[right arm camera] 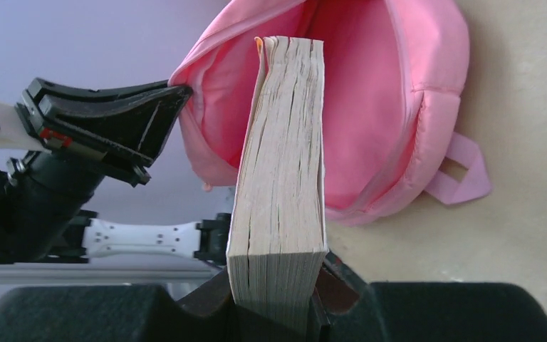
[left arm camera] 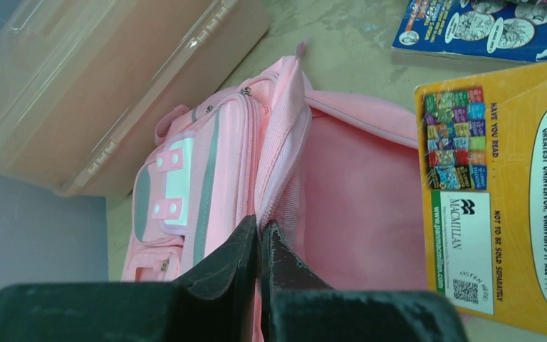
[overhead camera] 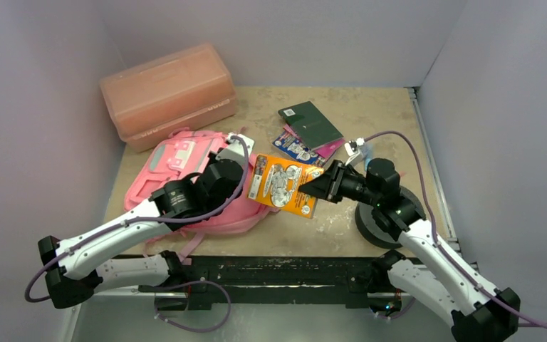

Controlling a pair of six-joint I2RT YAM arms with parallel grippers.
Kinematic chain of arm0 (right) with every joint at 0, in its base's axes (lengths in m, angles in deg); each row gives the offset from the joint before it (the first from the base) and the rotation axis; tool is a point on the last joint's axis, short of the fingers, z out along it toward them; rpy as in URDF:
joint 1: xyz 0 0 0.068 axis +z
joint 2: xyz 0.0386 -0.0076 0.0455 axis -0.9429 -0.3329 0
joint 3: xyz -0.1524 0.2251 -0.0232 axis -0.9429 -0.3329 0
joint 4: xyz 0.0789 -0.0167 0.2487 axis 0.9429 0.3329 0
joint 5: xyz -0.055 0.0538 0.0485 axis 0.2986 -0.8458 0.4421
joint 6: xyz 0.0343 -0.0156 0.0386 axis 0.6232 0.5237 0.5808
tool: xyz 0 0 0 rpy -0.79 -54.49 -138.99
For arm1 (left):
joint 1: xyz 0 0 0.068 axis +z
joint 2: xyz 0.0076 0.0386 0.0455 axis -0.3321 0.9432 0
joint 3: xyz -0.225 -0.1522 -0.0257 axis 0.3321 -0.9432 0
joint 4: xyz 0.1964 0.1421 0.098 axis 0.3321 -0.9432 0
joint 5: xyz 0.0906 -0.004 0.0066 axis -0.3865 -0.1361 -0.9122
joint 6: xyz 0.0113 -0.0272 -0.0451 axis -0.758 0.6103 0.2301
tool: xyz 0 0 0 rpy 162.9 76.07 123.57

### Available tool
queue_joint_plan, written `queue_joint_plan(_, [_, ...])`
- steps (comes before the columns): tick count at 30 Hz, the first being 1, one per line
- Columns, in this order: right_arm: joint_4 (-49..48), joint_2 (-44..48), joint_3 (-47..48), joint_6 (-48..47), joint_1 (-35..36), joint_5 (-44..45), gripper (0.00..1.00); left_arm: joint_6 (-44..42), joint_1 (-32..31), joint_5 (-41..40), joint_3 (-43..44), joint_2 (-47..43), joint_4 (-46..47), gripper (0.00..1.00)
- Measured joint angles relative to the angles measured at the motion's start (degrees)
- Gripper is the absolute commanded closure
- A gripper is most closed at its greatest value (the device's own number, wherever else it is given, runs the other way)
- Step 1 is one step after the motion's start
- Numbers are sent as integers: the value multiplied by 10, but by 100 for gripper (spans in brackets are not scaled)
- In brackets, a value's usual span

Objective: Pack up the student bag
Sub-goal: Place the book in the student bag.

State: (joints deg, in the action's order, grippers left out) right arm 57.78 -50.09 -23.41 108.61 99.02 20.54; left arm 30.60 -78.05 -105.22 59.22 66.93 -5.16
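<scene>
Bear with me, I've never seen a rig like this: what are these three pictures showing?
These are two robot arms bolted to the near edge of a table, each ending in two-finger jaws. The wide picture comes from a fixed camera above and behind them: left arm, right arm. The other two come from cameras on the wrists, looking along the jaws. On the table lie a pink bag, an orange plastic box and a few books. The left jaws pinch the rim of the bag's opening, holding it open. The right jaws grip an orange paperback, its page edges facing the wrist camera, aimed at the open bag.
</scene>
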Motion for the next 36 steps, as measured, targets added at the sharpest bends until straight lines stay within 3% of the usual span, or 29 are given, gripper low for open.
queue_joint_plan(9, [-198, -128, -54, 181, 11, -39, 100, -27, 0, -20, -26, -66, 24, 100])
queue_joint_plan(19, [-394, -377, 12, 275, 131, -26, 100, -43, 0, -2, -26, -84, 28, 100])
queue_joint_plan(28, [-482, -540, 135, 297, 150, 36, 100, -75, 0, 56, -14, -109, -5, 100])
queue_joint_plan(36, [-490, -663, 226, 307, 210, 80, 100, -91, 0, 63, 7, -95, -34, 100])
